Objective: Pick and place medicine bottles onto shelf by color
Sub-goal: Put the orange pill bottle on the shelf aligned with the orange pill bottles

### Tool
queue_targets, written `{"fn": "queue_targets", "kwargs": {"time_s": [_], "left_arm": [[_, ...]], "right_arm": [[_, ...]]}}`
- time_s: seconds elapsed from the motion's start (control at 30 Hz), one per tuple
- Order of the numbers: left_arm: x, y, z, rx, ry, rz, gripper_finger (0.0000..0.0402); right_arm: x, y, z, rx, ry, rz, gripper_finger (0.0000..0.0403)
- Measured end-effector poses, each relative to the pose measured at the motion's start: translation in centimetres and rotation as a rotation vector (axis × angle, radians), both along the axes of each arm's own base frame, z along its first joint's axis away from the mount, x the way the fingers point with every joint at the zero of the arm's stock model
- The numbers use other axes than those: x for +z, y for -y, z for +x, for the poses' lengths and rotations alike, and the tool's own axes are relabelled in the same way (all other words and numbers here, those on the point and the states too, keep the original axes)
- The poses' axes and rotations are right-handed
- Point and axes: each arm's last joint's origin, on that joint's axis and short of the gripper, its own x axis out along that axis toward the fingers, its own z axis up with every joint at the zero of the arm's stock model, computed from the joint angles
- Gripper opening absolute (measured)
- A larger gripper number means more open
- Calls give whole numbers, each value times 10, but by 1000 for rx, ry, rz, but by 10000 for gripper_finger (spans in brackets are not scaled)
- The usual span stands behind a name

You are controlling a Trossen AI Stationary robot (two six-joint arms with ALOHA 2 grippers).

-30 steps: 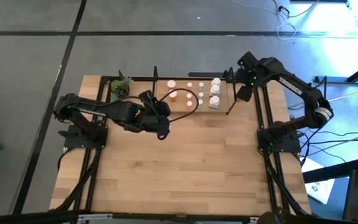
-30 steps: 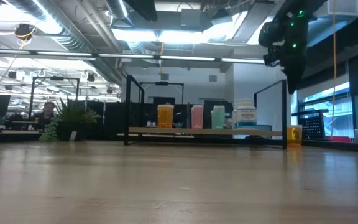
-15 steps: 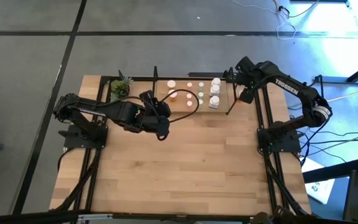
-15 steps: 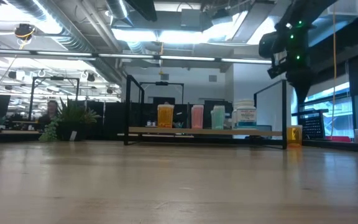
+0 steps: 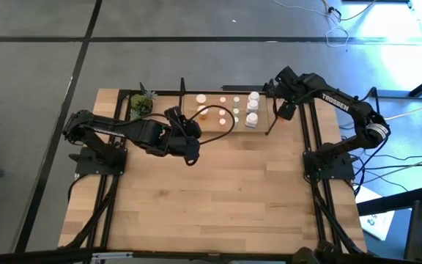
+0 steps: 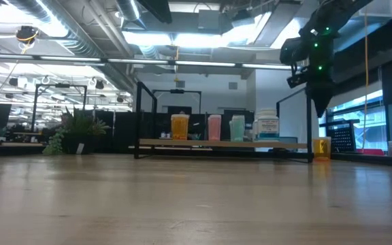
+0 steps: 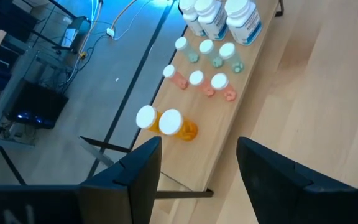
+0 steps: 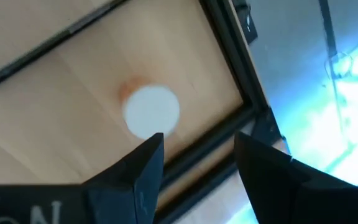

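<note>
The right gripper (image 5: pixel 283 110) hangs at the upper right of the high view, fingers parted and empty, above an orange bottle (image 8: pixel 151 110) whose white cap only the right wrist view shows. "TROSSEN" reads on its arm. The left gripper (image 5: pixel 190 139), also parted and empty, sits centre-left. The medicine bottles (image 5: pixel 237 108) stand on the shelf (image 6: pixel 216 143); the low and left wrist views show labels, unreadable.

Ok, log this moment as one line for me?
left gripper: open, empty, facing shelf | right gripper: open, above orange bottle off shelf's right end | bottles: rest on shelf
</note>
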Motion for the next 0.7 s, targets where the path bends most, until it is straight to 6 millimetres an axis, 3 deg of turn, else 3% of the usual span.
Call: {"fn": "queue_targets", "kwargs": {"time_s": [0.43,0.7], "left_arm": [[0,0,0,0,0,0,202],[0,0,0,-3,-1,-7,202]], "right_arm": [[1,3,3,7,29,-30,198],[-2,-6,-1,25,31,98,198]]}}
